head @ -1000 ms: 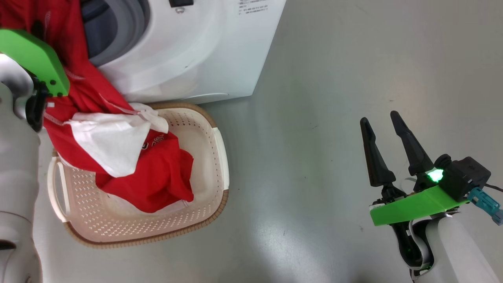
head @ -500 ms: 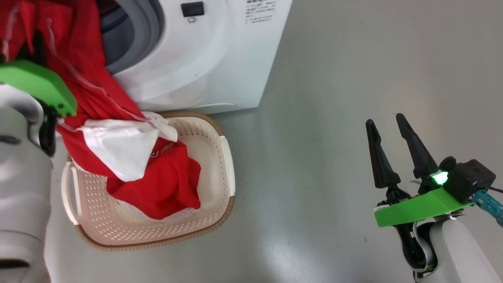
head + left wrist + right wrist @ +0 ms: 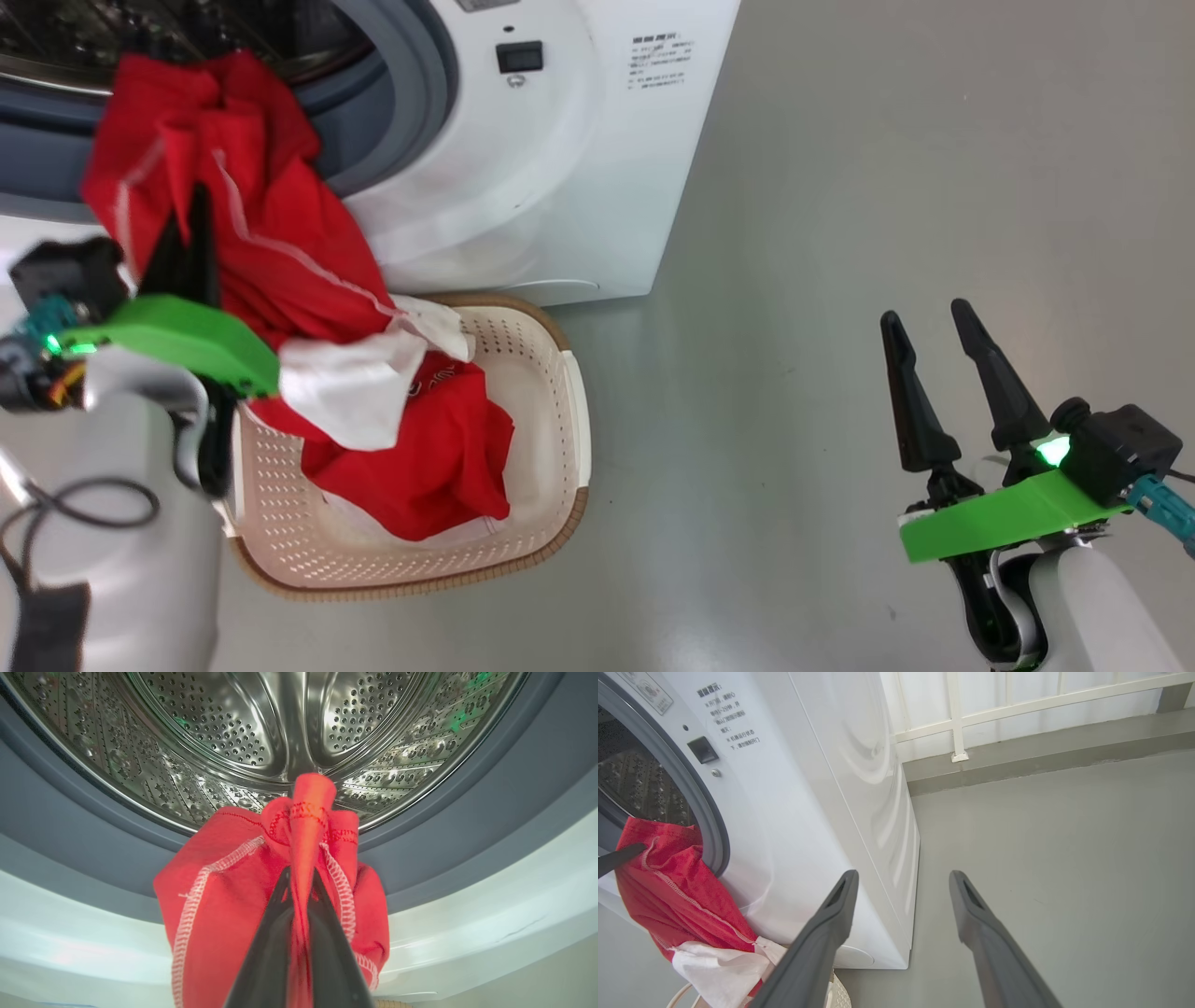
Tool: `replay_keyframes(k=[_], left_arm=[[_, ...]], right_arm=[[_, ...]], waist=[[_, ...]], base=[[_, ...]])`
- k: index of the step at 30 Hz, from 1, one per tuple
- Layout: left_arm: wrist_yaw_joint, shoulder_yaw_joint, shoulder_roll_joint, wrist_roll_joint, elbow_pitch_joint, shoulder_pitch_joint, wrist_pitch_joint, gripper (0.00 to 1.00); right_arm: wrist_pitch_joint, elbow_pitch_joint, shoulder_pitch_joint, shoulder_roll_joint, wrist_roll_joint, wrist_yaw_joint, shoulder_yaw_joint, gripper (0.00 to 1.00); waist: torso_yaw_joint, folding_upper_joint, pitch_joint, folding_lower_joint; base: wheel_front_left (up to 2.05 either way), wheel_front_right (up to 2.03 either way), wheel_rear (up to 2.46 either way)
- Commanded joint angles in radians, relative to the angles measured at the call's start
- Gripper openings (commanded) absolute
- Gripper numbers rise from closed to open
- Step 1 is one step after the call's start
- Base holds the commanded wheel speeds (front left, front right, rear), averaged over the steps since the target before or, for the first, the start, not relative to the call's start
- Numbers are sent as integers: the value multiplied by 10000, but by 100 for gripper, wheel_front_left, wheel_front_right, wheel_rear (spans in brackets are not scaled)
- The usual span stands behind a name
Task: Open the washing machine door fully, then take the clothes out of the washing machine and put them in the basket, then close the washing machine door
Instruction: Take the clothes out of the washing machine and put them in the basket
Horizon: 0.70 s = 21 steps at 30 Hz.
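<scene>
We lose the washing machine [image 3: 560, 187] past the top and left edges, cannot read its small print [image 3: 661, 63], left side of the basket [image 3: 579, 429] behind the left forearm [image 3: 140, 523], its floor under the clothes [image 3: 280, 252], tips of the left gripper [image 3: 301, 877] buried in cloth.

We count one washing machine [image 3: 560, 187], one basket [image 3: 577, 411], one bundle of red-and-white clothes [image 3: 280, 252] whose separate garments we cannot tell apart, and four dark fingers [image 3: 910, 401], two on the left gripper [image 3: 299, 882] and two on the right gripper [image 3: 924, 313].
</scene>
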Motion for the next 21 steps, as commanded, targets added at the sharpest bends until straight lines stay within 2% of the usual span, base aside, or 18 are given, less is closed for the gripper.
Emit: replay_keyframes(k=[1,5,12,21], left_arm=[[-3,285,320,116,-554,465,-120,0],[-14,315,57,151,-1230,1460,-121,0],[-32,197,-389,14,-1574,2941,-121,0],[-47,-114,-649,-287,-471,3483,-121,0]], right_arm=[[-65,-191,267,-82,-5,73,232,100],[-65,-166,354,-89,15,73,289,100],[-65,-152,442,-88,60,73,378,100],[-65,-189,381,-112,66,73,411,100]], waist=[[71,0,-117,0],[65,0,-240,0],[-44,0,-309,0],[-122,0,-69,0]], base=[[0,0,0],[0,0,0],[0,0,0],[0,0,0]])
